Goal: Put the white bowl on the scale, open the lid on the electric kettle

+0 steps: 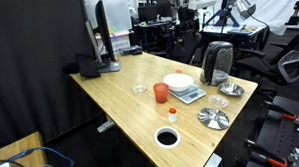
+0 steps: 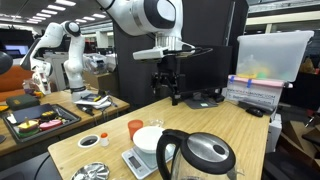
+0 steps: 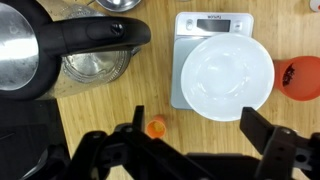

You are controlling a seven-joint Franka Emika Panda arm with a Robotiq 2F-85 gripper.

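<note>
The white bowl [image 3: 222,75] sits on the grey scale [image 3: 213,22]; both also show in both exterior views, the bowl [image 1: 178,81] [image 2: 150,138] on the scale [image 1: 190,94] [image 2: 137,163]. The electric kettle [image 3: 30,50] [image 1: 219,61] [image 2: 200,155] stands beside the scale with its round grey lid [image 3: 12,40] [image 2: 210,152] down. My gripper [image 3: 198,135] [image 2: 168,88] is open and empty. It hangs well above the table, apart from the bowl and the kettle.
An orange cup [image 3: 303,77] [image 1: 161,92] stands next to the scale. A small orange-capped item [image 3: 156,127], a glass dish [image 3: 97,65] and a ribbed metal plate [image 1: 213,117] lie around, and the table has a white-rimmed cable hole. A monitor [image 1: 106,40] stands at the far end.
</note>
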